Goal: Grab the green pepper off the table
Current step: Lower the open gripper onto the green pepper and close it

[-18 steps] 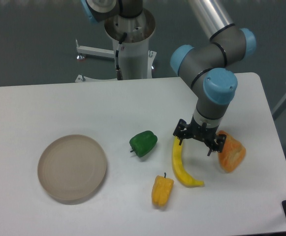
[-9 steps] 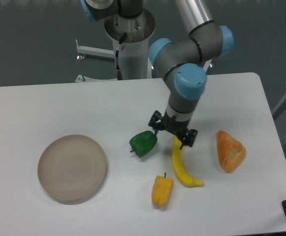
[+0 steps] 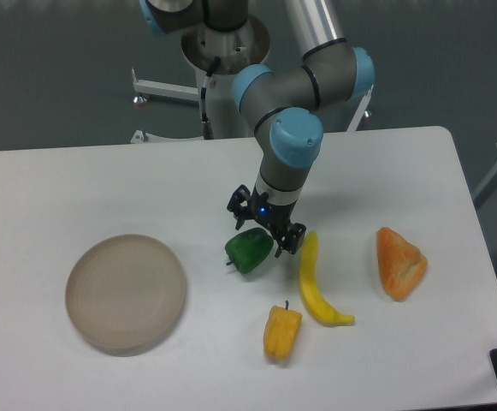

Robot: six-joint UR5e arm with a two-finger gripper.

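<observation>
We have our black two-finger gripper (image 3: 264, 228) with its jaws spread apart, hanging just above the upper right edge of the small glossy dark-green bell pepper (image 3: 249, 249). The fingers point down, one at the left near the top of the pepper and one at the right, low beside it. We hold them wide because the pepper is rounded and lumpy, and it needs room on both sides before we close. No finger touches the skin yet.

The pepper lies on its side on the large flat white matte table (image 3: 77, 188), about in the middle, with its short dark stem pointing to the lower left. It is not lifted; we judge that the grasp is not yet made and the descent is the step in hand.

The other things explain why we come in from the right and above. The long curved yellow banana (image 3: 313, 281) lies just beside the right finger, so this finger must go down in the narrow gap between the two without pushing the yellow one. The small yellow-orange pepper (image 3: 282, 331) is below, apart, and the orange wedge-shaped piece (image 3: 399, 262) is well apart at the right. The round beige plate (image 3: 126, 292) sits at the left, away from our work.
</observation>
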